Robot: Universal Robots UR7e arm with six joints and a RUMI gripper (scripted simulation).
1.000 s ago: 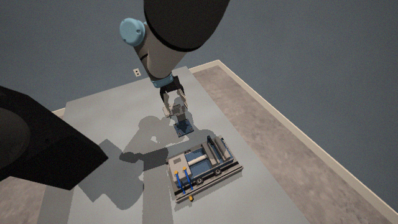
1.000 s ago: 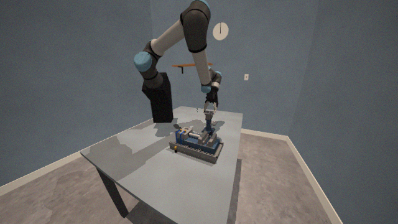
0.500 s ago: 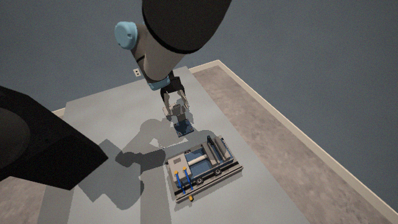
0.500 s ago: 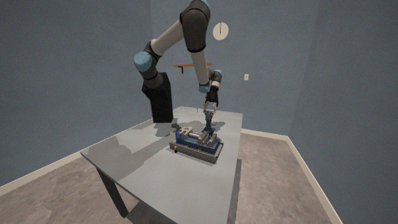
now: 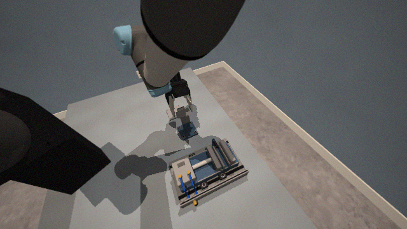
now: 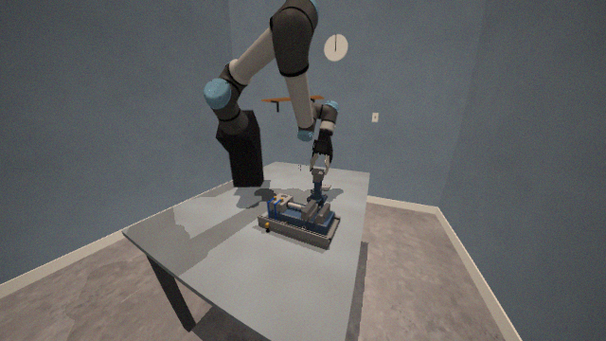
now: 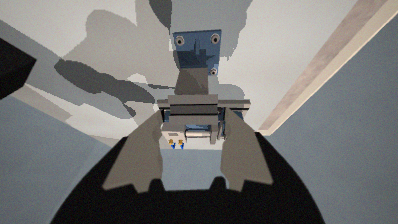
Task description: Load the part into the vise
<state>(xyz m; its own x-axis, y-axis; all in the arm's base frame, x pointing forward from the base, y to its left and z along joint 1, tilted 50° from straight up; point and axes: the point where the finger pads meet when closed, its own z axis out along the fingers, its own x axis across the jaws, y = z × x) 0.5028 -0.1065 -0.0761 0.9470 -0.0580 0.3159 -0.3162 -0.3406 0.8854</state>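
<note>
One gripper [image 5: 182,113] [image 6: 319,171] [image 7: 194,109], upper centre from above, gapes, gripping nothing; lower centre, one tray [image 5: 214,189] [image 6: 294,234] [image 7: 241,104] holds one vise [image 5: 202,175] [image 6: 298,219] [image 7: 197,134].

Pale round clock [image 6: 336,47] on blue-grey back wall [image 6: 402,76]; orange shelf [image 6: 276,99] mounted lower, left of it; small light wall plate [image 6: 375,117] to the right

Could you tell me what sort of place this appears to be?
Probably a robot workcell for machine tending: a jointed arm works over a table bearing a vise, though the wall clock suggests an ordinary room.
</note>
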